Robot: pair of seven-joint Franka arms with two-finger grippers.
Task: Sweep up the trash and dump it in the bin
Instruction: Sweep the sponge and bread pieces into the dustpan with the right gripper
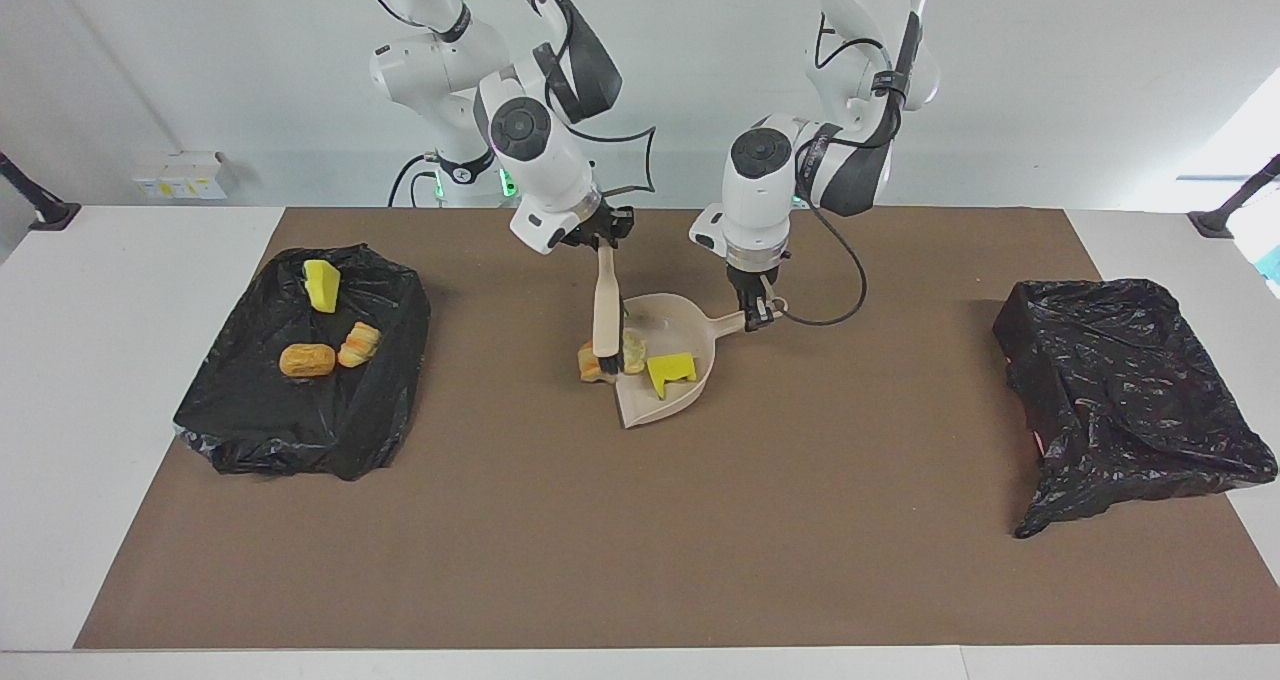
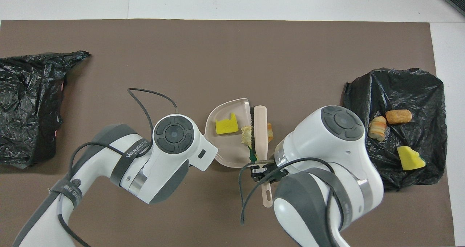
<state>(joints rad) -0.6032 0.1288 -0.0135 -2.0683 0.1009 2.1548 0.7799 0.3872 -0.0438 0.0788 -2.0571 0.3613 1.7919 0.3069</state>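
Observation:
My right gripper (image 1: 603, 240) is shut on the beige brush (image 1: 606, 305), whose bristles stand on the mat at the mouth of the beige dustpan (image 1: 665, 320). My left gripper (image 1: 757, 312) is shut on the dustpan's handle. A yellow sponge piece (image 1: 670, 370) and a pale lump (image 1: 633, 345) lie in the pan. A tan-orange lump (image 1: 590, 363) lies just outside the mouth, against the brush. In the overhead view the brush (image 2: 261, 127), the pan (image 2: 225, 150) and the right gripper (image 2: 263, 172) show; the left gripper is hidden under its wrist.
A black bag-lined bin (image 1: 300, 430) at the right arm's end holds a yellow sponge piece (image 1: 322, 285) and two bread-like lumps (image 1: 307, 360). Another black bag (image 1: 1120, 390) lies at the left arm's end. A brown mat (image 1: 640, 540) covers the table.

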